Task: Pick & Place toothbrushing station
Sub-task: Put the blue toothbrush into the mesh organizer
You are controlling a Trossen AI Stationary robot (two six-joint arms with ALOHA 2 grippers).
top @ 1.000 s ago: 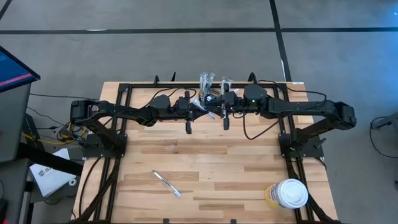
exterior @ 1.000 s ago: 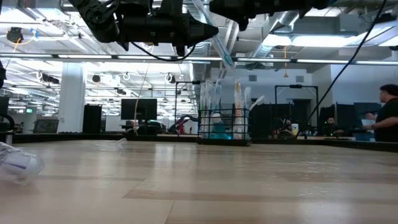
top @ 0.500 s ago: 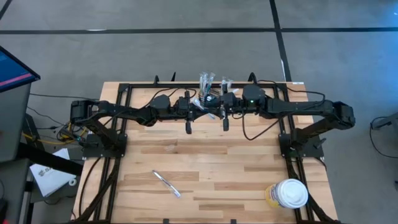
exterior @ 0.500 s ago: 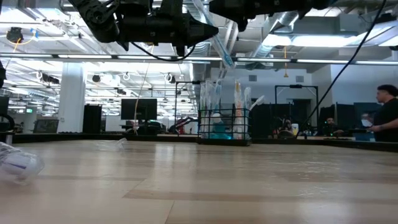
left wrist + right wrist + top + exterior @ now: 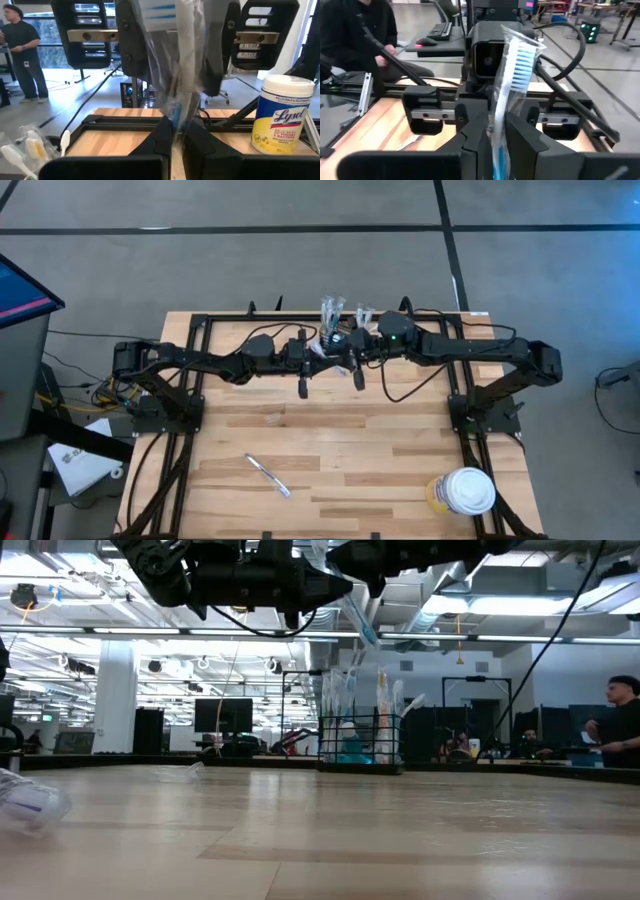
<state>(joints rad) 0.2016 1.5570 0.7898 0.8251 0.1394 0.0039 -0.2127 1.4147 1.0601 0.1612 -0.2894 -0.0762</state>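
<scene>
On the near edge of the wooden desk (image 5: 340,450) stands a white-lidded tub (image 5: 462,491), and a wrapped toothbrush (image 5: 268,476) lies flat toward the left. Farther back, both arms meet high over the desk. The left gripper (image 5: 172,145) has its jaws together on a clear wrapper (image 5: 182,75); the right gripper (image 5: 496,135) is still part open around a packaged blue toothbrush (image 5: 512,85). Behind them, at the far edge, stands the black wire holder (image 5: 360,745), upright with brushes in it.
</scene>
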